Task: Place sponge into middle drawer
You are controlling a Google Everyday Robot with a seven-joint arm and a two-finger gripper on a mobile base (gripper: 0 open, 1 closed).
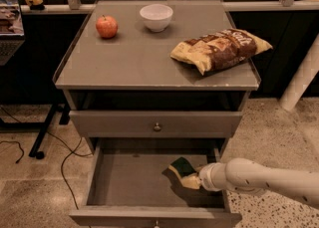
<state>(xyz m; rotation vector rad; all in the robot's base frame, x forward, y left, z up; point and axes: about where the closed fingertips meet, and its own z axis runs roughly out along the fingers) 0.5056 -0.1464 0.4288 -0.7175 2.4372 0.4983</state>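
Note:
The sponge [182, 168], pale yellow foam with a dark green layer on top, hangs tilted just above the floor of the open middle drawer [129, 179], at its right side. My gripper [193, 178] reaches in from the right on a white arm and is shut on the sponge's right end. A shadow lies on the drawer floor under the sponge. The drawer is pulled far out. Its front panel [149, 218] is at the bottom edge of the view.
The top drawer [157, 124] with a round knob is closed above. On the cabinet top lie a red apple [106, 26], a white bowl [156, 17] and a crinkled snack bag [219, 49]. Cables run across the floor at the left [60, 147]. A white post [301, 80] stands at the right.

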